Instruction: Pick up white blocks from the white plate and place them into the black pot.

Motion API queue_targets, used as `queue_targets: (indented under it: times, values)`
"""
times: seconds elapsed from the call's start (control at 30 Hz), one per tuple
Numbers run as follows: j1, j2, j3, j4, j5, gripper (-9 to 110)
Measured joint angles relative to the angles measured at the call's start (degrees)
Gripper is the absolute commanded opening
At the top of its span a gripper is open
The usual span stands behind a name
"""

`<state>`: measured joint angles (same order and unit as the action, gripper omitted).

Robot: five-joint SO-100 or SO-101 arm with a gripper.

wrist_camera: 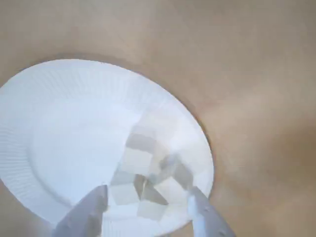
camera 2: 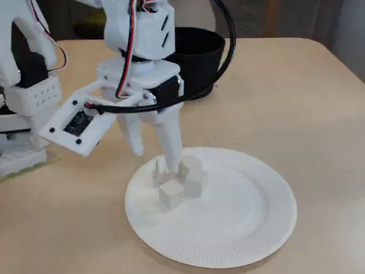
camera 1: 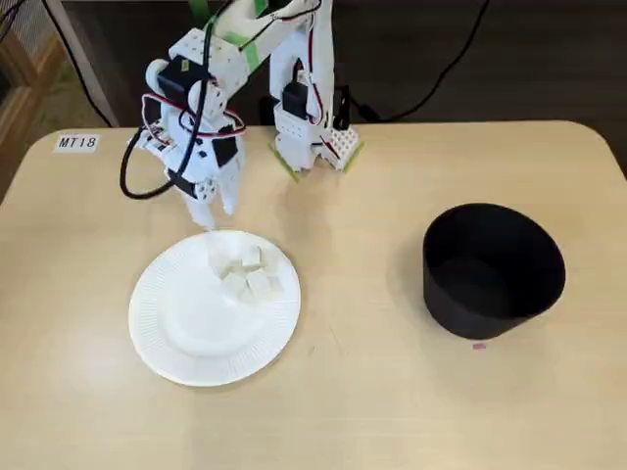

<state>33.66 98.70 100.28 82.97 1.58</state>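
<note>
Several small white blocks (camera 1: 250, 274) lie clustered on the far right part of the white plate (camera 1: 186, 328) in a fixed view. They also show in the wrist view (wrist_camera: 143, 182) and in the other fixed view (camera 2: 179, 185). My gripper (camera 1: 217, 211) is open and empty, hanging just above the plate's far rim beside the cluster. In the wrist view the gripper (wrist_camera: 148, 193) has its fingers either side of the blocks over the plate (wrist_camera: 64, 138). The black pot (camera 1: 495, 269) stands to the right, apart from the plate, and looks empty.
The arm's base (camera 1: 313, 137) stands at the table's far edge with black cables behind it. A label reading MT18 (camera 1: 76, 142) is stuck at the far left. A small pink mark (camera 1: 478, 345) lies in front of the pot. The pot sits behind the arm (camera 2: 197, 51).
</note>
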Motion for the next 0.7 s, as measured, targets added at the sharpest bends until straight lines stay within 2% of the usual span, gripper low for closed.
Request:
queue_targets:
  times: [0.7]
  values:
    - [-1.49, -7.38, 7.56, -15.56, 8.09, 26]
